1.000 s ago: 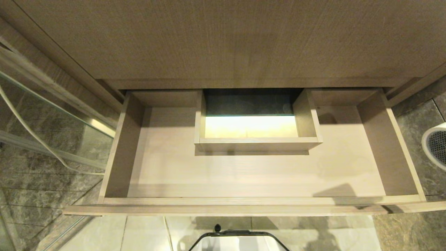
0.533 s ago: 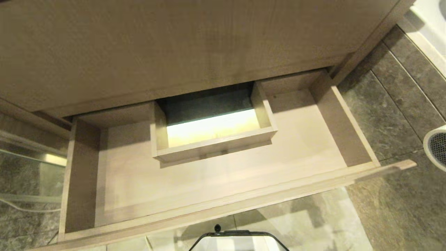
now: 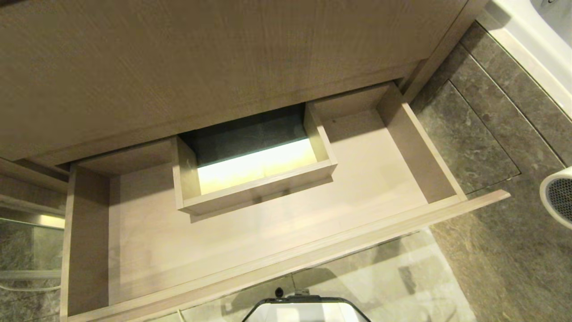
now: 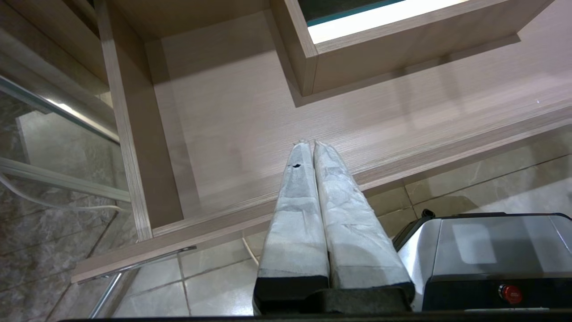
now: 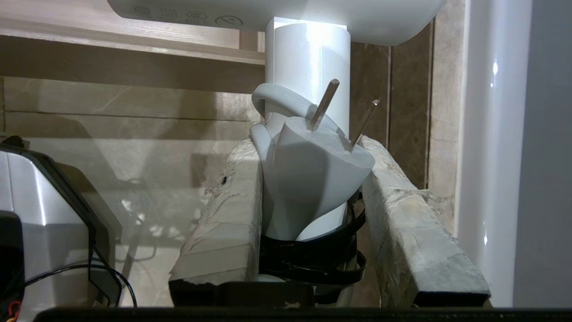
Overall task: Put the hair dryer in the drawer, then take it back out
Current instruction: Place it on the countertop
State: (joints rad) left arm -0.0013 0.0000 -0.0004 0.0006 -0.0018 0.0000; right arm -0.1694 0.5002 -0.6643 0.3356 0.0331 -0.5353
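Hair dryer point(image 5: 308, 58) first: I had it clamped in my right gripper point(image 5: 308, 147), handle and white plug point(image 5: 313, 179) wedged between the taped fingers point(image 5: 223, 219), barrel sitting just beyond the tips. From my head camera only its round grilled end point(image 3: 558, 197) showed, out past the right end of the drawer point(image 3: 277, 264), which stood pulled open above pale floor tiles point(image 3: 384, 277) and dark stone point(image 3: 482, 134). My left gripper point(image 4: 309, 144) hung over the drawer's front edge with its fingers pressed together, holding nothing.
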